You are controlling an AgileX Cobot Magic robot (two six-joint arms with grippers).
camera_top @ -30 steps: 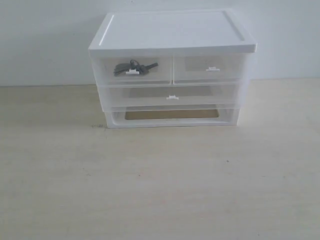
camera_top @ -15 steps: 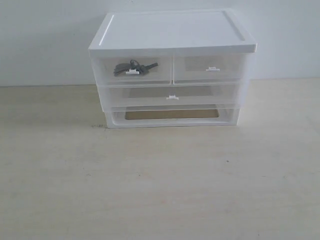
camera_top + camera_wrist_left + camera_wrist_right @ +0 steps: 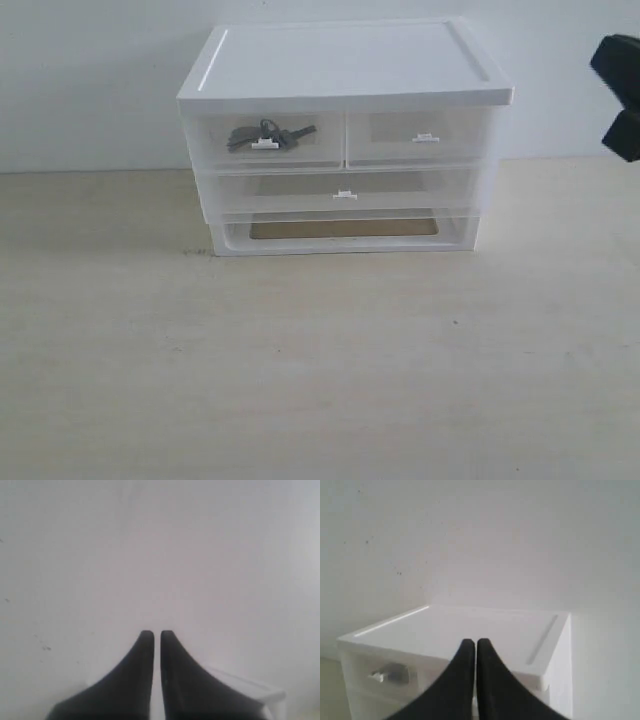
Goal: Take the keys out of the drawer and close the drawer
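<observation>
A dark part of the right arm (image 3: 618, 68) now pokes into sight at the right edge of the exterior view, in front of the wall (image 3: 560, 60), a spot that shows bare a moment ago. It appears as two black pieces, one above the other, level with the upper part of the unit (image 3: 345, 60) and well apart from it.

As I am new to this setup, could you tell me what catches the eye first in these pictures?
The white drawer unit stands at the back of the pale table. A dark bunch of keys shows through the translucent front of its upper left drawer. A black part of the right arm pokes in at the exterior view's right edge.
</observation>
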